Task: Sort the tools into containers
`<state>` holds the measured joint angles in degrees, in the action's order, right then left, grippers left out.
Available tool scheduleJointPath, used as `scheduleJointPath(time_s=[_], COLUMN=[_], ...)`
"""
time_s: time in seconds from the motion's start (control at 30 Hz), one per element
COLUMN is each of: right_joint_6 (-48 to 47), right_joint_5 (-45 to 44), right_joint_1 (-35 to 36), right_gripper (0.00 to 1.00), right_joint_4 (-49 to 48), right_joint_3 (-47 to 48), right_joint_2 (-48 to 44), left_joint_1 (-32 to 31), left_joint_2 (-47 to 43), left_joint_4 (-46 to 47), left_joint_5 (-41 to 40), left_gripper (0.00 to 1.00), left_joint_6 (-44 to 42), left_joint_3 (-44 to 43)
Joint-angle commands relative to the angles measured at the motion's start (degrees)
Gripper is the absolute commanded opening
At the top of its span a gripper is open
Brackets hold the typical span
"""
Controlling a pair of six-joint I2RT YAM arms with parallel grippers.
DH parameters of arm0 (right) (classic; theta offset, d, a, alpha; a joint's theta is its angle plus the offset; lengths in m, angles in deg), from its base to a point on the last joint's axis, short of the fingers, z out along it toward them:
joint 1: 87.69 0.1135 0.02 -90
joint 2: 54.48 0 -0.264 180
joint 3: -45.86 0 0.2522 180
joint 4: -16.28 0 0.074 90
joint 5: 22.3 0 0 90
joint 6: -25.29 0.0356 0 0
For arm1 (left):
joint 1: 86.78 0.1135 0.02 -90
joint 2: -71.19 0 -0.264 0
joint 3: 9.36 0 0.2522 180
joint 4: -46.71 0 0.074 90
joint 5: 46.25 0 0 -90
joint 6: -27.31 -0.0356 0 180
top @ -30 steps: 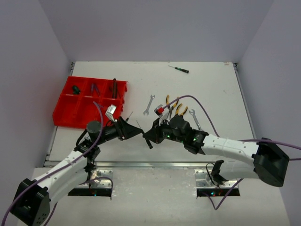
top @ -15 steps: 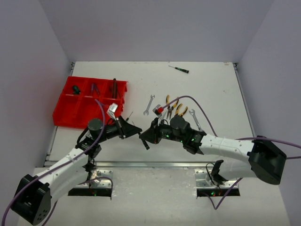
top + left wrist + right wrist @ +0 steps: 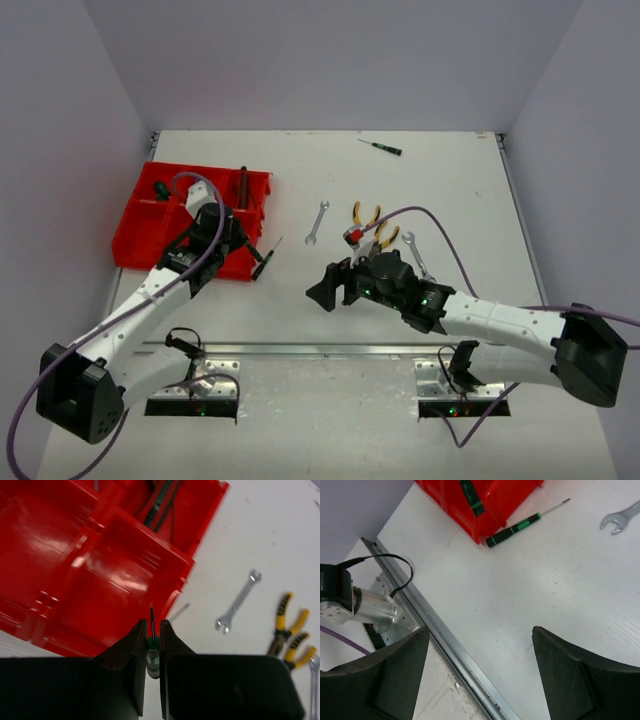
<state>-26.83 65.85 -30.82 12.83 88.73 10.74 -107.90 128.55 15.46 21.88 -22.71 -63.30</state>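
My left gripper [image 3: 154,630] is shut on a green-handled screwdriver [image 3: 152,655], whose tip points over the near right compartment of the red tray [image 3: 115,580]. From above, that gripper [image 3: 238,245] hangs at the near right corner of the red tray [image 3: 150,240]. A second black-and-green screwdriver [image 3: 520,527] lies on the table against that corner [image 3: 265,258]. Near the table's middle front, my right gripper [image 3: 328,290] stands open and empty [image 3: 480,635]. A silver wrench [image 3: 316,222] and yellow-handled pliers [image 3: 368,218] lie behind the right arm.
The tray's back compartments hold several tools [image 3: 243,187]. Another wrench [image 3: 416,254] lies right of the pliers, and a small screwdriver [image 3: 381,147] lies near the back edge. A metal rail [image 3: 445,640] runs along the table's near edge below my right gripper.
The grippers met over the table's middle; the left shut on the screwdriver and swung back-left to the tray. The right gripper opened, let go and drew back to the right.
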Motion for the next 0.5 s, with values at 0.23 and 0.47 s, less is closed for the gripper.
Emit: scheduleJointPath(time_s=[0.23, 0.47], right_joint_6=[-3.10, -3.10], right_joint_5=[-9.01, -10.67], right_joint_1=[0.17, 0.09], right_gripper=[0.89, 0.91], right_joint_4=[7.53, 8.71], right_joint_3=[-5.20, -5.14], right_joint_2=[-10.87, -9.74], left_joint_1=[11.10, 10.68], left_joint_2=[12.71, 18.27], left_joint_4=[1.36, 5.62], left_joint_5=[-12.15, -3.57], left_gripper=[0.00, 0.00], left_joint_6=[-5.97, -7.06], left_joint_3=[-8.33, -7.17])
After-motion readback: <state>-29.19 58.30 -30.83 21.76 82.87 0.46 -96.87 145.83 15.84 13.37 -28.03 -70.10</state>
